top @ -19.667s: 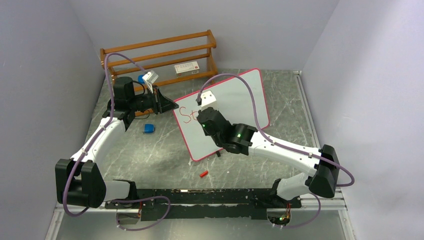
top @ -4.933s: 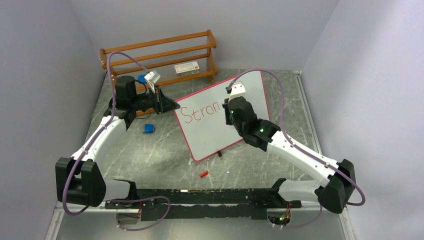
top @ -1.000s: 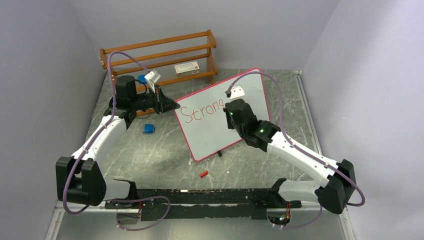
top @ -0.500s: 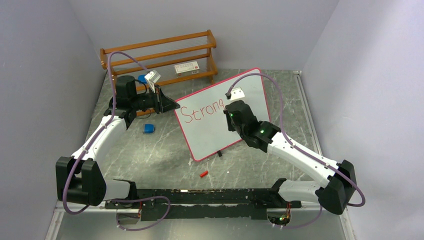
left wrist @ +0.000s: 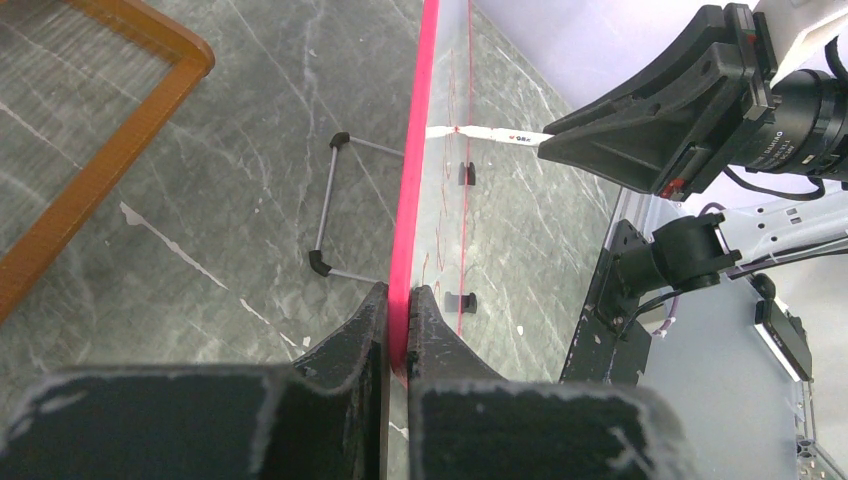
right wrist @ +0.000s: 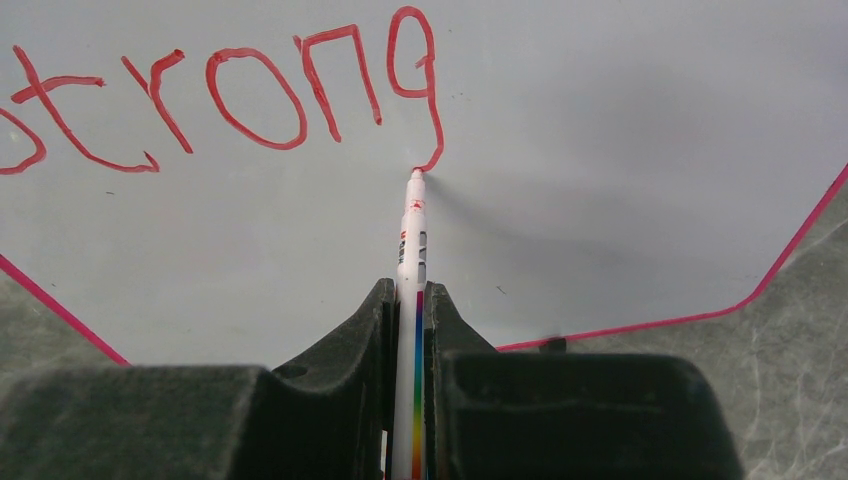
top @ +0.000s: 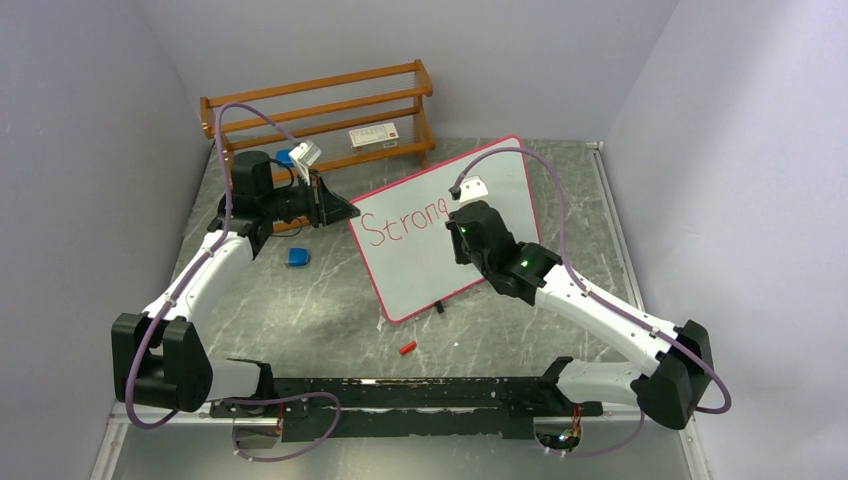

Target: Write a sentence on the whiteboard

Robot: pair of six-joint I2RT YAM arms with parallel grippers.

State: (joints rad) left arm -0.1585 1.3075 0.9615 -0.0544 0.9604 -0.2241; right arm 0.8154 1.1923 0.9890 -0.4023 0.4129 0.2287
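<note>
The whiteboard (top: pixel 420 268), white with a pink-red rim, stands tilted on the stone table. The sentence (top: pixel 403 222) on it reads "Strong" in red, also plain in the right wrist view (right wrist: pixel 250 95). My left gripper (top: pixel 348 213) is shut on the board's left rim (left wrist: pixel 415 150), both fingers pinching it (left wrist: pixel 398 295). My right gripper (right wrist: pixel 407 290) is shut on a white marker (right wrist: pixel 411 245) with a rainbow stripe. The marker's tip touches the board at the bottom of the g's tail. From above, the right wrist (top: pixel 470 235) hides the marker.
A wooden rack (top: pixel 320 100) stands at the back with a white box (top: pixel 373 136) on it. A blue object (top: pixel 296 257) lies on the table left of the board, and a small red cap (top: pixel 406 349) in front. The board's wire stand (left wrist: pixel 325 215) sits behind it.
The writing grew from "St" through "Stron" to "Strong". In the last second the right gripper slid slightly down and left along the g's tail. The left arm stayed still.
</note>
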